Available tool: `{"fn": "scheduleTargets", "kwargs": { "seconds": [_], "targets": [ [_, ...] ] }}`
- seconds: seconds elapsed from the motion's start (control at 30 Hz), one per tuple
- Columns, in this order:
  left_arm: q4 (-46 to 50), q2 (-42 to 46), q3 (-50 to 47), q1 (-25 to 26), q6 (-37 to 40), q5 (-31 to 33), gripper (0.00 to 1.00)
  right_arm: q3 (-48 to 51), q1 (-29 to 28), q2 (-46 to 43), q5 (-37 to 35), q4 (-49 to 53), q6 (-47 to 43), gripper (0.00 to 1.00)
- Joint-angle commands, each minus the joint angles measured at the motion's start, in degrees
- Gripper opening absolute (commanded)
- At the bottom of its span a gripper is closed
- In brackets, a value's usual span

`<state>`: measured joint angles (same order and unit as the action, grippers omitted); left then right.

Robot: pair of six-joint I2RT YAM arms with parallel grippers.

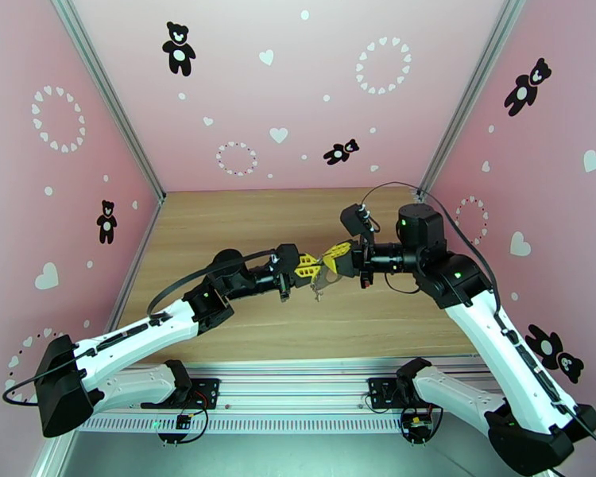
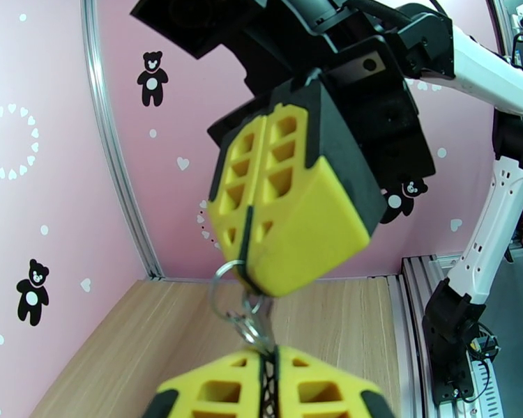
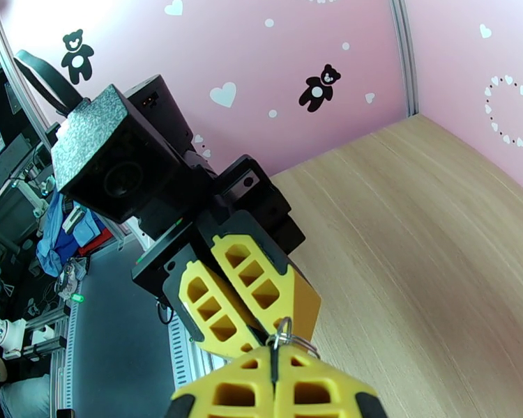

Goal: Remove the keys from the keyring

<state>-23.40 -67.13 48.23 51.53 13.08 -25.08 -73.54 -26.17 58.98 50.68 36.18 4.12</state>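
Left claw (image 2: 270, 360): fingers pressed together, with the lower coils of the keyring (image 2: 253, 334) nipped between the tips. Right claw (image 2: 251, 273): fingers also together, clamped on the upper loop of the same ring, whose thin wire runs into the seam between the yellow pads.

The two claws meet tip to tip, nearly touching, with the ring bridging the small space between them. From above, the left claw (image 1: 315, 272) comes in from the left and the right claw (image 1: 325, 261) from the right.

The keyring (image 1: 320, 285) is held in the air over the middle of the desk (image 1: 242, 224), clear of the wood. A small part hangs below the claws.

Keys: too small to tell apart from the ring's coils.
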Motion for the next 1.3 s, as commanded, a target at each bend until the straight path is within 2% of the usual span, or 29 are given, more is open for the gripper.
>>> {"fn": "scheduleTargets", "kwargs": {
  "seconds": [0.0,0.1,0.33,0.5,0.67,0.9,1.17,1.27],
  "targets": [
    [0.93,0.14,0.55,-0.11,0.65,0.26,0.11,0.26,0.11,-2.00,0.07,-3.27,0.48,0.00],
    [1.82,0.38,0.47,-0.11,0.88,-0.77,0.20,0.11,0.06,-2.44,-0.01,-4.16,1.10,0.00],
    [1.77,0.05,0.29,-0.11,1.25,2.28,0.19,-0.06,0.14,-2.23,0.48,-3.72,1.11,0.00],
    [0.90,-1.17,1.78,-0.16,0.22,-0.50,0.20,0.56,0.11,-2.17,0.08,-4.07,1.38,0.00],
    [-1.45,-2.04,1.83,-0.11,-0.49,2.12,0.24,0.94,-0.01,-1.90,0.11,-4.17,1.27,0.00],
    [0.06,0.45,1.38,-0.62,-0.74,1.64,0.24,0.02,0.14,-1.96,-0.31,-1.96,-1.05,0.00],
    [6.04,3.56,2.55,-2.31,-1.03,-4.73,0.26,-1.49,0.08,-0.81,1.18,-0.36,-2.69,0.00],
    [7.96,2.95,3.60,-2.65,-0.41,-4.92,0.26,-1.78,0.08,-0.56,1.42,-0.55,-2.89,0.00]
  ]
}}
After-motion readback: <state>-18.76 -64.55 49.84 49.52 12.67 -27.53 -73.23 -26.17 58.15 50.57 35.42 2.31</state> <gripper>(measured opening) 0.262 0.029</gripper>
